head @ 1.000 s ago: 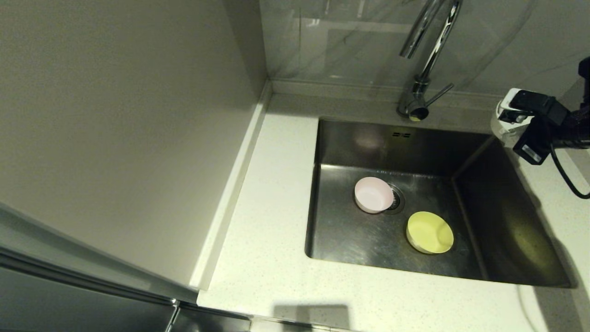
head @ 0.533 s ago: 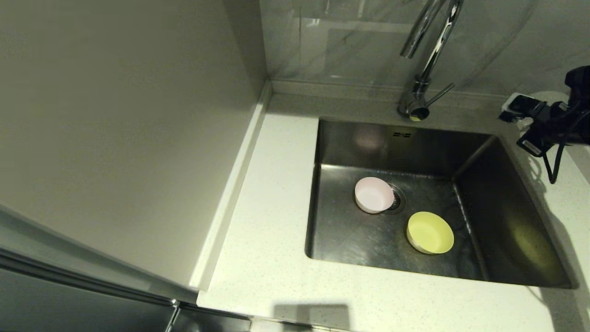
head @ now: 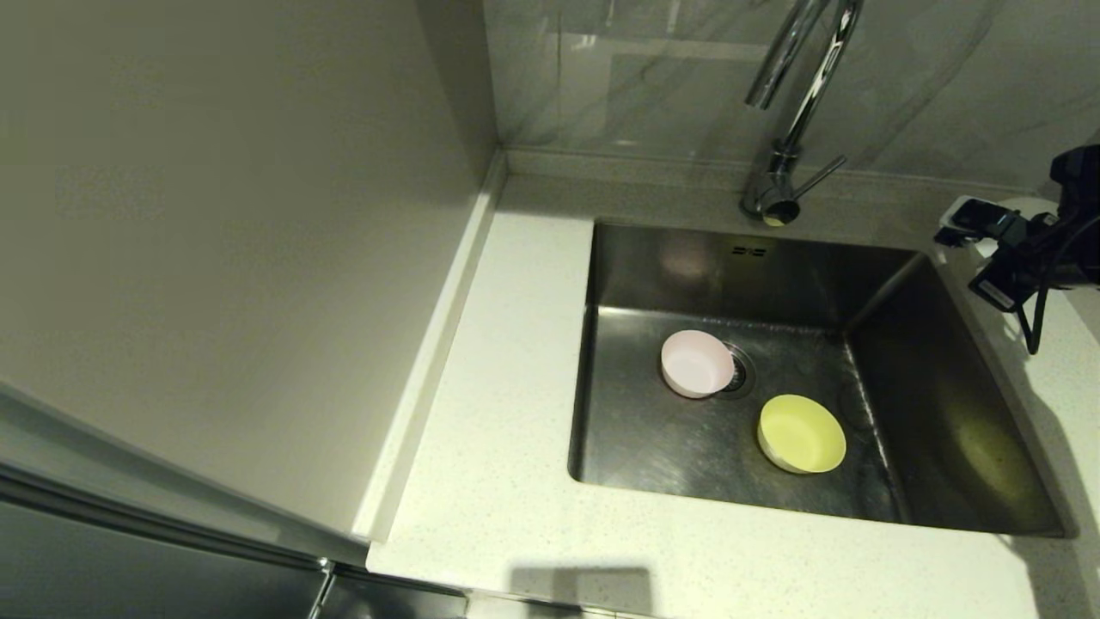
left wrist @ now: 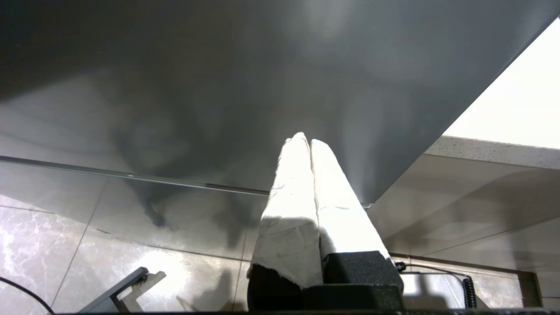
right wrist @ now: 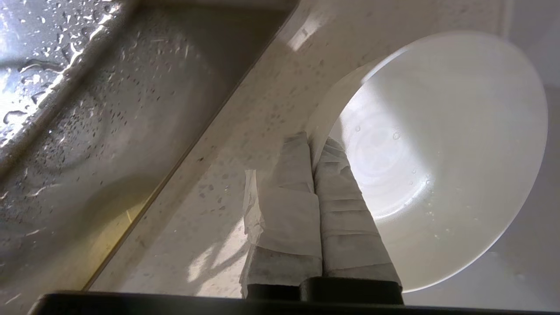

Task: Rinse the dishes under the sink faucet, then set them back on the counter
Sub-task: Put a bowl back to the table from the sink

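Speckled off-white counter (head: 516, 413), wet steel sink (head: 687, 275), grey marbled wall tiles (head: 653, 77), right hand (right wrist: 311, 142) pinching white bowl (right wrist: 442, 153)

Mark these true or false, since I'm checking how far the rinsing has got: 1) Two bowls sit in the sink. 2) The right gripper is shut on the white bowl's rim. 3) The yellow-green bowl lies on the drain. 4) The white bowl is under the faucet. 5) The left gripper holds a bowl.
1) True: the pink bowl and the yellow-green bowl sit in the sink.
2) True: the right gripper pinches the white bowl.
3) False: the pink bowl overlaps the drain.
4) False: it is over the counter, right of the faucet.
5) False: the left gripper is shut on nothing.
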You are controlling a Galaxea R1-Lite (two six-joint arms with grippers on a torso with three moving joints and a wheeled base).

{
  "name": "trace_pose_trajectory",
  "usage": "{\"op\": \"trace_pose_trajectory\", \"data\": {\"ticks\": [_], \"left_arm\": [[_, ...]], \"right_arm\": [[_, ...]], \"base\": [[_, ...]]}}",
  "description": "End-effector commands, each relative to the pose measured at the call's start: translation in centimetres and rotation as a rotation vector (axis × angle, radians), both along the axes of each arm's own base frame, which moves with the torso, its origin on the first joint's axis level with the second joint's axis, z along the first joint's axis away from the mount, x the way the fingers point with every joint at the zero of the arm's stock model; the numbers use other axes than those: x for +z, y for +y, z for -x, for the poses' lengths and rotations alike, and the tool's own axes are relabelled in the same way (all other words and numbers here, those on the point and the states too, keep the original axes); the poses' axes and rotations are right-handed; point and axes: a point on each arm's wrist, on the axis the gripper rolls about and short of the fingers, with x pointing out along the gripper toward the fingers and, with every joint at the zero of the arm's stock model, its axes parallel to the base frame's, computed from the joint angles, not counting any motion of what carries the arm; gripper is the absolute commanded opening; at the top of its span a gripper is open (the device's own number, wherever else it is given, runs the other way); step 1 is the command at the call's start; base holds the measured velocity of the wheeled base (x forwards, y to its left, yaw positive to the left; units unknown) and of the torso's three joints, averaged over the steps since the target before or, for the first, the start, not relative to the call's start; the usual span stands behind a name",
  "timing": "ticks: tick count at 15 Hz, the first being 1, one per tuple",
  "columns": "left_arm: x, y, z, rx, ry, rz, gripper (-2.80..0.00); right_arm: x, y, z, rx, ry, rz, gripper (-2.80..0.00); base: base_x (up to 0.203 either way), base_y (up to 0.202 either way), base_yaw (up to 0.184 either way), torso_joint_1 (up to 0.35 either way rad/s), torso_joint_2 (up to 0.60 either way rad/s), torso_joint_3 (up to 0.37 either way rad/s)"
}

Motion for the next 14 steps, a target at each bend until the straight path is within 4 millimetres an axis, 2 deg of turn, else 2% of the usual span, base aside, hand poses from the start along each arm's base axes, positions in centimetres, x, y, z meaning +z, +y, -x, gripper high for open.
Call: {"op": "trace_pose_trajectory", "data": {"ticks": [1,3,4,9,12,14], "left_arm": [[0.0,0.0,0.0,0.0,-0.002,0.001,-2.8],[0.0,0.0,0.0,0.0,-0.002,0.001,-2.8],[0.0,0.0,0.0,0.0,-0.002,0.001,-2.8],[0.0,0.0,0.0,0.0,-0.002,0.001,-2.8],[0.0,0.0,0.0,0.0,-0.002,0.001,-2.8],[0.0,0.0,0.0,0.0,-0.002,0.001,-2.8]], "right_arm": [[-0.1,-0.1,0.1,-0.002,0.006,0.004,-2.8],[0.0,-0.2,0.1,-0.003,0.002,0.005,-2.8],[0.2,-0.2,0.2,-0.004,-0.002,0.007,0.0],[1.3,0.0,0.4,0.0,-0.037,0.016,0.0],[3.3,0.8,1.3,0.02,-0.089,0.02,0.0],[5.1,2.3,2.5,0.066,-0.139,-0.029,0.0]], "base": [[0.0,0.0,0.0,0.0,0.0,0.0],[0.0,0.0,0.0,0.0,0.0,0.0],[0.0,0.0,0.0,0.0,0.0,0.0],[0.0,0.0,0.0,0.0,0.0,0.0],[0.0,0.0,0.0,0.0,0.0,0.0],[0.0,0.0,0.0,0.0,0.0,0.0]]}}
